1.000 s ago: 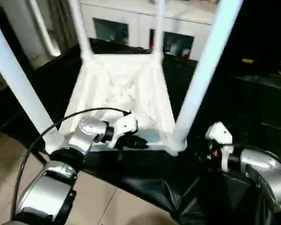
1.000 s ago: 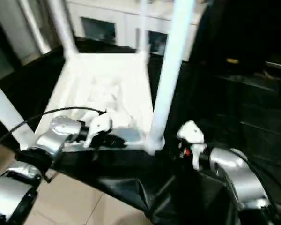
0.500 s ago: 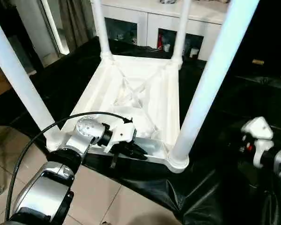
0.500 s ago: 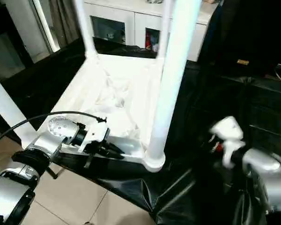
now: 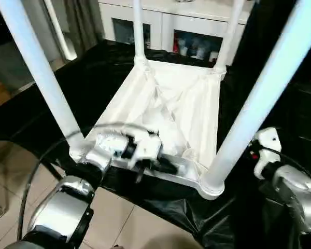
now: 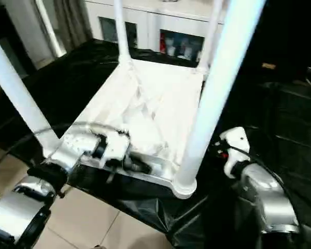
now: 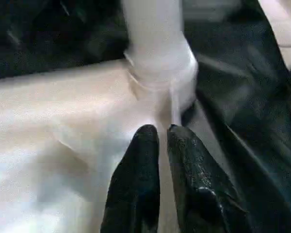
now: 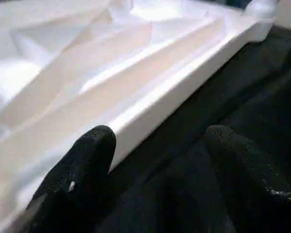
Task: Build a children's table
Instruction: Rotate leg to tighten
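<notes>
Children's table (image 5: pixel 168 106): upturned on black sheeting (image 5: pixel 93 67), four legs up. Behind it: white cabinet (image 5: pixel 186 26) with glass doors. Tiled floor (image 5: pixel 119 223) beneath the near edge. My left gripper (image 7: pixel 159 132): fingers nearly together over the table's near rim. My right gripper (image 8: pixel 157 141): fingers apart, holding nothing, beside the table's edge.

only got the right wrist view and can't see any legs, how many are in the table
observer: all four legs stand up from the upside-down table.
operator: where's the left gripper
observer: left gripper is at the table's near edge, pointing toward the near right leg.
operator: and my right arm
observer: right gripper sits just right of that leg, over the black cloth.
</notes>
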Tool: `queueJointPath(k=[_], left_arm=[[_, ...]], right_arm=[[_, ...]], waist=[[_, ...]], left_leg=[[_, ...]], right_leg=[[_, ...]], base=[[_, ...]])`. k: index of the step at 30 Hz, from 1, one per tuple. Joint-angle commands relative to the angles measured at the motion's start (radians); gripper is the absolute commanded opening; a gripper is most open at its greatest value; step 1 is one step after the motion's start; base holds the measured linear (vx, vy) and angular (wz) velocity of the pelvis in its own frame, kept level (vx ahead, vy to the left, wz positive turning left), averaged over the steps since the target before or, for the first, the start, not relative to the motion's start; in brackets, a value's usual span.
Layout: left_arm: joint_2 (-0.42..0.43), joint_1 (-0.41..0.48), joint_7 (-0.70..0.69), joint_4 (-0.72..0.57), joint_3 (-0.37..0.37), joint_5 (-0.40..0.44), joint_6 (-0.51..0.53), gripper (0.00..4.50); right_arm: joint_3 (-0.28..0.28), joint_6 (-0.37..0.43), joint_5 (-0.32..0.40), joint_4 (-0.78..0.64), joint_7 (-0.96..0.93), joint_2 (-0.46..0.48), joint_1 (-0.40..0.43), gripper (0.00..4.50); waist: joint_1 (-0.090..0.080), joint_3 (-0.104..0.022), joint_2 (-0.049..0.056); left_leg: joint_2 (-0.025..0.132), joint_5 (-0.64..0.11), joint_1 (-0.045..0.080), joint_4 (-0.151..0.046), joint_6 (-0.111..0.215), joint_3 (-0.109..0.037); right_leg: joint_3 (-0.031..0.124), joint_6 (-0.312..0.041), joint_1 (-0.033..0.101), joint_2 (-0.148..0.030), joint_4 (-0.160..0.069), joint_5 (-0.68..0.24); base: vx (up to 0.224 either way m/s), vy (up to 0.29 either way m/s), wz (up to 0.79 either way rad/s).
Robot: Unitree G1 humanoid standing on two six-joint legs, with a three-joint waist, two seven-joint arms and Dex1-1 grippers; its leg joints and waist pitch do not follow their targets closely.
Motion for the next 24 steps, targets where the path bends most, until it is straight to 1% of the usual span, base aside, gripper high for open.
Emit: queueJointPath(k=[1, 2, 3, 4, 5, 6, 7, 8, 9, 10, 11, 12, 13, 14, 15, 16, 17, 18, 19, 20, 21, 22, 23, 24], left_arm=[[0.015, -0.006, -0.013, -0.019, 0.016, -0.023, 0.0, 0.95], [0.022, -0.005, -0.012, -0.028, 0.026, -0.033, 0.008, 1.06], [0.036, 0.002, 0.001, -0.056, 0.051, -0.055, 0.059, 1.19], [0.044, 0.006, 0.015, -0.069, 0.061, -0.06, 0.084, 1.28], [0.045, 0.007, 0.018, -0.071, 0.063, -0.061, 0.088, 1.28], [0.053, 0.018, 0.027, -0.104, 0.084, -0.084, 0.143, 1.33], [0.058, 0.026, 0.031, -0.127, 0.096, -0.102, 0.179, 1.4], [0.065, 0.037, 0.045, -0.155, 0.106, -0.113, 0.216, 1.4], [0.066, 0.038, 0.047, -0.158, 0.107, -0.114, 0.22, 1.5], [0.082, 0.087, 0.135, -0.255, 0.146, -0.14, 0.329, 1.69], [0.087, 0.103, 0.179, -0.282, 0.159, -0.141, 0.353, 1.69], [0.087, 0.129, 0.27, -0.316, 0.191, -0.144, 0.375, 1.75], [0.085, 0.133, 0.285, -0.321, 0.197, -0.146, 0.377, 1.85], [0.081, 0.155, 0.376, -0.344, 0.23, -0.142, 0.401, 1.99], [0.085, 0.186, 0.41, -0.385, 0.247, -0.142, 0.452, 1.99], [0.09, 0.205, 0.409, -0.412, 0.25, -0.146, 0.479, 1.99], [0.095, 0.225, 0.403, -0.439, 0.253, -0.152, 0.506, 1.99], [0.115, 0.274, 0.368, -0.526, 0.242, -0.164, 0.583, 1.99], [0.128, 0.299, 0.345, -0.572, 0.233, -0.172, 0.621, 1.99], [0.128, 0.299, 0.345, -0.572, 0.233, -0.172, 0.621, 1.99], [0.171, 0.356, 0.285, -0.688, 0.199, -0.181, 0.72, 1.99], [0.18, 0.363, 0.274, -0.702, 0.192, -0.179, 0.732, 1.99], [0.21, 0.377, 0.254, -0.737, 0.165, -0.169, 0.764, 1.99], [0.22, 0.379, 0.248, -0.743, 0.155, -0.162, 0.771, 1.99]], right_arm=[[-0.01, -0.003, -0.007, 0.01, -0.026, 0.013, -0.027, 3.3], [-0.014, -0.002, -0.009, 0.016, -0.037, 0.024, -0.041, 3.3], [-0.024, -0.002, -0.007, 0.027, -0.061, 0.042, -0.067, 3.3], [-0.027, -0.001, -0.005, 0.03, -0.072, 0.047, -0.075, 3.3], [-0.027, 0.0, -0.005, 0.03, -0.073, 0.048, -0.077, 3.3], [-0.029, -0.004, -0.005, 0.032, -0.085, 0.054, -0.085, 3.3], [-0.028, -0.007, -0.004, 0.033, -0.094, 0.056, -0.088, 3.3], [-0.029, -0.008, -0.005, 0.034, -0.106, 0.059, -0.09, 3.3], [-0.029, -0.008, -0.005, 0.034, -0.107, 0.059, -0.091, 3.3], [-0.046, -0.016, -0.007, 0.03, -0.159, 0.08, -0.096, 3.3], [-0.055, -0.015, -0.009, 0.027, -0.181, 0.089, -0.098, 3.3], [-0.073, -0.012, -0.013, 0.021, -0.229, 0.107, -0.099, 3.3], [-0.077, -0.012, -0.015, 0.02, -0.237, 0.111, -0.099, 3.3], [-0.087, 0.001, -0.013, 0.011, -0.265, 0.125, -0.099, 3.3], [-0.071, 0.012, -0.018, -0.003, -0.257, 0.128, -0.094, 3.3], [-0.057, 0.012, -0.022, -0.011, -0.246, 0.129, -0.09, 3.3], [-0.043, 0.011, -0.026, -0.019, -0.233, 0.129, -0.086, 3.3], [-0.026, 0.016, -0.02, -0.023, -0.22, 0.135, -0.093, 3.3], [-0.021, 0.02, -0.014, -0.02, -0.216, 0.139, -0.101, 3.3], [-0.021, 0.02, -0.014, -0.02, -0.216, 0.139, -0.101, 3.3], [0.0, 0.025, -0.014, 0.016, -0.201, 0.14, -0.144, 3.3], [0.005, 0.025, -0.017, 0.026, -0.197, 0.139, -0.154, 3.3], [0.025, 0.024, -0.035, 0.066, -0.185, 0.132, -0.187, 3.3], [0.033, 0.021, -0.043, 0.082, -0.181, 0.13, -0.199, 3.3]], waist=[[-0.001, -0.06, -0.023], [-0.005, -0.06, -0.02], [-0.007, -0.061, -0.021], [-0.008, -0.061, -0.02], [-0.01, -0.061, -0.018], [-0.011, -0.061, -0.021], [-0.011, -0.062, -0.019], [-0.01, -0.062, -0.019], [-0.012, -0.061, -0.019], [-0.011, -0.062, -0.015], [-0.015, -0.061, -0.014], [-0.017, -0.063, -0.014], [-0.021, -0.063, -0.009], [-0.023, -0.063, -0.007], [-0.026, -0.061, -0.009], [-0.025, -0.061, -0.004], [-0.026, -0.06, -0.007], [-0.028, -0.06, -0.009], [-0.027, -0.06, -0.009], [-0.033, -0.059, -0.006], [-0.035, -0.06, -0.005], [-0.043, -0.06, -0.009], [-0.045, -0.057, -0.009], [-0.045, -0.056, -0.004]], left_leg=[[0.02, -0.161, 0.008, -0.063, 0.059, -0.003], [0.019, -0.16, 0.009, -0.062, 0.06, -0.002], [0.019, -0.154, 0.008, -0.063, 0.059, -0.002], [0.02, -0.153, 0.01, -0.063, 0.057, -0.002], [0.021, -0.145, 0.01, -0.062, 0.059, -0.002], [0.02, -0.143, 0.011, -0.062, 0.06, -0.002], [0.02, -0.133, 0.011, -0.061, 0.062, -0.001], [0.018, -0.133, 0.011, -0.06, 0.064, 0.0], [0.018, -0.128, 0.011, -0.06, 0.066, 0.0], [0.021, -0.128, 0.012, -0.061, 0.062, 0.0], [0.02, -0.133, 0.01, -0.061, 0.064, -0.001], [0.02, -0.134, 0.01, -0.061, 0.063, -0.002], [0.018, -0.137, 0.011, -0.061, 0.058, -0.003], [0.017, -0.147, 0.012, -0.062, 0.048, -0.003], [0.016, -0.159, 0.012, -0.064, 0.041, -0.004], [0.015, -0.163, 0.014, -0.064, 0.039, -0.004], [0.015, -0.165, 0.012, -0.066, 0.035, -0.005], [0.016, -0.163, 0.013, -0.067, 0.032, -0.004], [0.018, -0.162, 0.013, -0.068, 0.032, -0.005], [0.018, -0.16, 0.009, -0.07, 0.034, -0.006], [0.016, -0.162, 0.014, -0.068, 0.032, -0.004], [0.017, -0.152, 0.006, -0.071, 0.032, -0.008], [0.017, -0.173, 0.014, -0.069, 0.029, -0.003], [0.016, -0.188, 0.015, -0.072, 0.019, -0.004]], right_leg=[[0.014, -0.267, 0.052, -0.034, -0.053, -0.086], [0.014, -0.265, 0.05, -0.032, -0.055, -0.092], [0.014, -0.267, 0.05, -0.032, -0.052, -0.091], [0.014, -0.269, 0.05, -0.032, -0.051, -0.087], [0.014, -0.273, 0.049, -0.031, -0.05, -0.074], [0.014, -0.272, 0.049, -0.029, -0.05, -0.07], [0.014, -0.282, 0.049, -0.029, -0.047, -0.052], [0.014, -0.282, 0.049, -0.029, -0.048, -0.053], [0.015, -0.284, 0.048, -0.028, -0.048, -0.045], [0.015, -0.286, 0.049, -0.03, -0.045, -0.041], [0.015, -0.287, 0.047, -0.029, -0.046, -0.036], [0.015, -0.285, 0.049, -0.03, -0.045, -0.035], [0.015, -0.279, 0.048, -0.027, -0.049, -0.036], [0.015, -0.273, 0.049, -0.025, -0.049, -0.047], [0.014, -0.265, 0.049, -0.023, -0.052, -0.063], [0.014, -0.26, 0.048, -0.023, -0.054, -0.073], [0.015, -0.251, 0.048, -0.022, -0.056, -0.082], [0.016, -0.246, 0.047, -0.021, -0.054, -0.08], [0.016, -0.246, 0.048, -0.023, -0.052, -0.078], [0.016, -0.244, 0.047, -0.023, -0.053, -0.086], [0.016, -0.244, 0.043, -0.02, -0.055, -0.088], [0.016, -0.249, 0.049, -0.022, -0.05, -0.081], [0.017, -0.247, 0.039, -0.019, -0.056, -0.107], [0.017, -0.246, 0.038, -0.019, -0.058, -0.137]], base=[[0.0, 0.0, 0.0], [0.0, 0.0, 0.0], [0.0, 0.0, 0.0], [0.0, 0.0, 0.0], [0.0, 0.0, 0.0], [0.0, 0.0, 0.0], [0.0, 0.0, 0.0], [0.0, 0.0, 0.0], [0.0, 0.0, 0.0], [0.0, 0.0, 0.0], [0.0, 0.0, 0.0], [0.0, 0.0, 0.0], [0.0, 0.0, 0.0], [0.0, 0.0, 0.0], [0.0, 0.0, 0.0], [0.0, 0.0, 0.0], [0.0, 0.0, 0.0], [0.0, 0.0, 0.0], [0.0, 0.0, 0.0], [0.0, 0.0, 0.0], [0.0, 0.0, 0.0], [0.0, 0.0, 0.0], [0.0, 0.0, 0.0], [0.0, 0.0, 0.0]])
